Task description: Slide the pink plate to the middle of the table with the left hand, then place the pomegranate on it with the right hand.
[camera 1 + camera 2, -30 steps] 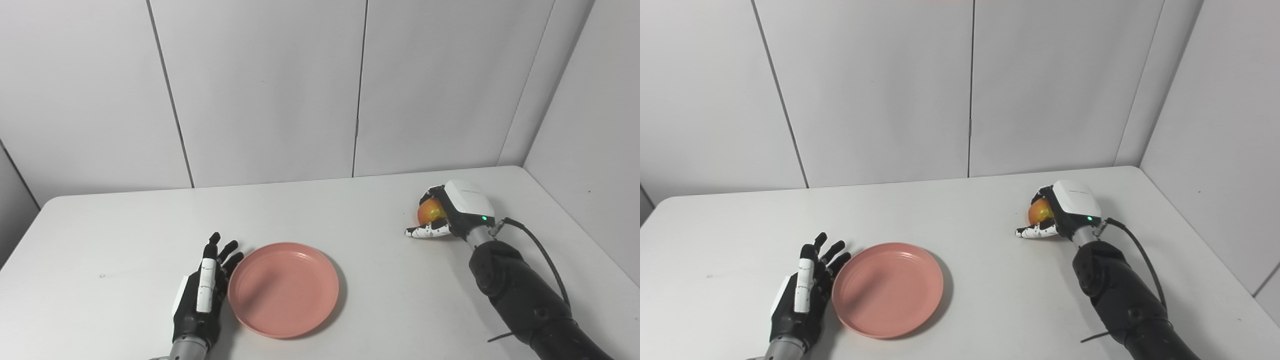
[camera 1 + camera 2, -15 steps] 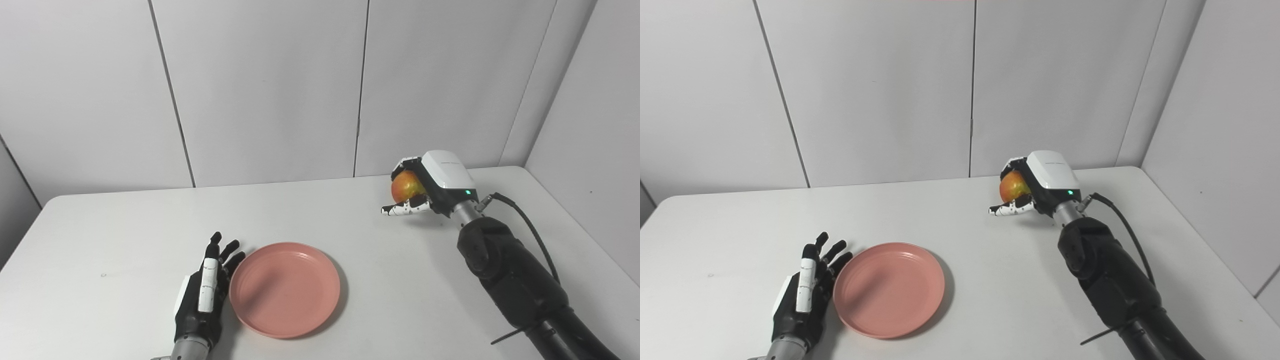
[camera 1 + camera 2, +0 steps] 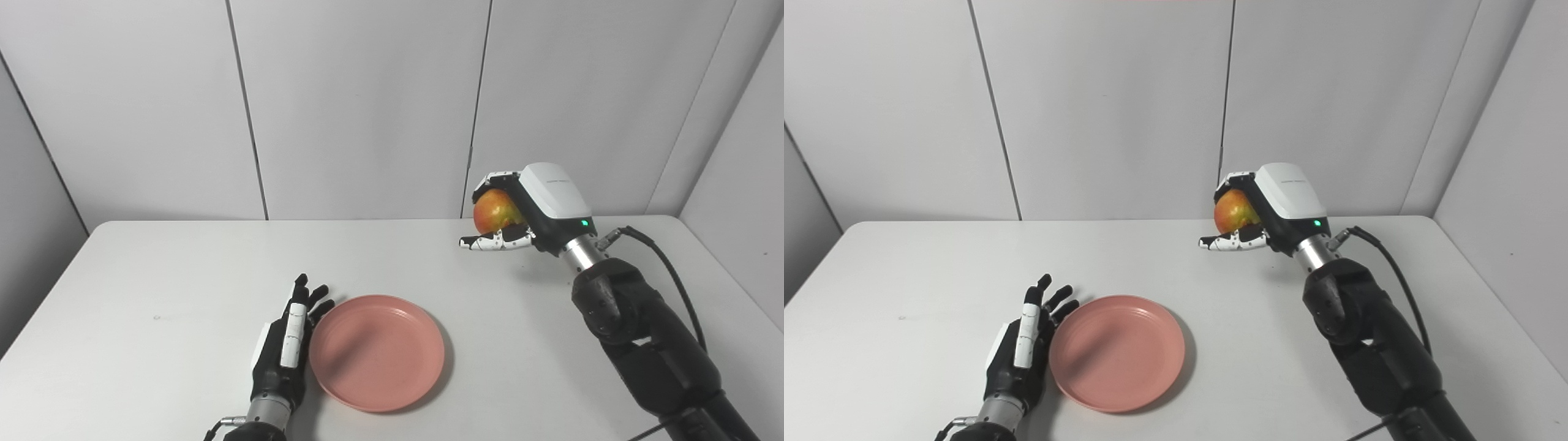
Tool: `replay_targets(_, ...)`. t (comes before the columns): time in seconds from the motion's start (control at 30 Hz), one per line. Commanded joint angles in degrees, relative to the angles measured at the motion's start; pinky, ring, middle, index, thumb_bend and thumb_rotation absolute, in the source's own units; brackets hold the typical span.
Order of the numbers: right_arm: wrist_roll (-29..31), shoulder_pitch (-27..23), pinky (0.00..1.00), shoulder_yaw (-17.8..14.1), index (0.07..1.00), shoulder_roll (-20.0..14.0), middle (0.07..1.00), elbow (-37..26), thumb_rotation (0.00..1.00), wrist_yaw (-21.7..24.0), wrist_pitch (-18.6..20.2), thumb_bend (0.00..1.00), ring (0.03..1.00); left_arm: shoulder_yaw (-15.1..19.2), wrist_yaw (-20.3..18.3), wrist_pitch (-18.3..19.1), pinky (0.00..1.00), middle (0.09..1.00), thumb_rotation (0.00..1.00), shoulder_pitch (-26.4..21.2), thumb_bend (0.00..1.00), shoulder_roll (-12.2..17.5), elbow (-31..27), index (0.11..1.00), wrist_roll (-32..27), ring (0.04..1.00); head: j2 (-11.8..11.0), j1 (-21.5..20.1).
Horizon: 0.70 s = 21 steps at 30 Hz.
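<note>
Since a second earlier the right hand (image 3: 520,211) had lifted the pomegranate (image 3: 495,211) off the table (image 3: 153,275), clasped in its fingers, and the camera had shifted too. Left eye view: the fruit hung at upper right of centre, with the plate (image 3: 376,350) below and to its left, at lower centre. The left hand (image 3: 285,352) lay on its side, fingers spread, touching the plate's left rim.

Right eye view: the same diagonal held, from pomegranate (image 3: 1234,211) down-left to plate (image 3: 1118,352); I judged the right hand nearer the fruit's target path.
</note>
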Motion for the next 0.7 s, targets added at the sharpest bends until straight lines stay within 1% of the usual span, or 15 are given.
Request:
replay_targets(0.0, 1.4, -2.9, 0.19, -0.9, 0.378, 0.2, 0.315, -3.4, 0.37, 0.8, -1.4, 0.51, 0.247, -1.0, 0.4, -1.2, 0.85, 0.903, 0.95, -2.0, 0.92, -1.3, -0.3, 1.0, 1.2, 0.864, -0.1, 0.0)
replay_targets(0.1, 5.2, -2.0, 0.18, -1.8, 0.356, 1.4, 0.3, -6.0, 0.35, 3.6, -0.6, 0.52, 0.232, -1.3, 0.8, -1.3, 0.83, 0.899, 0.96, -2.0, 0.93, -1.7, -0.3, 1.0, 2.1, 0.858, 0.1, 1.6)
replay_targets(0.13, 5.9, -1.7, 0.18, -1.8, 0.354, 1.7, 0.298, -7.2, 0.33, 4.6, -0.2, 0.52, 0.229, -1.4, 0.9, -1.4, 0.82, 0.898, 0.96, -2.0, 0.93, -1.7, -0.2, 1.0, 2.4, 0.856, 0.2, 2.2)
replay_targets(0.2, 6.6, -1.2, 0.17, -1.8, 0.358, 2.3, 0.296, -9.1, 0.35, 6.1, 0.3, 0.52, 0.225, -1.5, 1.0, -1.4, 0.79, 0.898, 0.96, -2.0, 0.96, -1.8, -0.2, 1.0, 3.0, 0.846, 0.2, 2.2)
replay_targets(0.23, 6.9, -0.9, 0.18, -1.8, 0.363, 2.6, 0.298, -10.1, 0.35, 6.8, 0.5, 0.52, 0.225, -1.6, 1.1, -1.3, 0.79, 0.899, 0.96, -2.0, 0.95, -1.9, -0.2, 1.0, 3.3, 0.844, 0.1, 2.7)
replay_targets(0.27, 7.0, -0.6, 0.18, -1.8, 0.367, 2.8, 0.303, -11.0, 0.35, 7.4, 0.7, 0.52, 0.23, -1.7, 1.1, -1.2, 0.78, 0.899, 0.96, -2.0, 0.94, -2.0, -0.2, 1.0, 3.4, 0.845, 0.0, 3.5)
replay_targets(0.37, 6.8, 0.3, 0.22, -1.5, 0.385, 3.5, 0.329, -12.9, 0.35, 8.8, 0.8, 0.53, 0.262, -2.0, 1.5, -1.4, 0.78, 0.894, 0.97, -2.0, 0.9, -2.1, -0.1, 1.0, 4.1, 0.842, 0.0, 3.9)
replay_targets(0.4, 6.7, 0.5, 0.23, -1.4, 0.399, 3.7, 0.339, -13.5, 0.33, 9.4, 1.1, 0.54, 0.274, -2.1, 1.5, -1.4, 0.77, 0.896, 0.97, -1.9, 0.93, -2.2, -0.1, 1.0, 4.3, 0.839, -0.1, 4.4)
replay_targets(0.5, 6.2, 1.1, 0.23, -0.9, 0.406, 4.3, 0.343, -14.7, 0.3, 10.7, 1.1, 0.54, 0.278, -2.2, 1.7, -1.6, 0.77, 0.898, 0.97, -1.8, 0.96, -2.3, -0.1, 1.0, 4.7, 0.837, -0.1, 4.9)
replay_targets(0.6, 5.9, 1.5, 0.23, -0.4, 0.403, 4.9, 0.345, -15.1, 0.31, 11.5, 0.4, 0.53, 0.28, -2.2, 1.9, -1.8, 0.78, 0.894, 0.96, -1.9, 0.97, -2.5, -0.1, 1.0, 4.8, 0.832, -0.1, 4.9)
replay_targets(0.67, 5.9, 1.8, 0.24, 0.1, 0.403, 5.4, 0.356, -15.6, 0.33, 12.3, 0.4, 0.52, 0.289, -2.1, 1.9, -1.7, 0.79, 0.889, 0.96, -1.7, 0.95, -2.6, -0.3, 1.0, 4.6, 0.828, -0.1, 5.2)
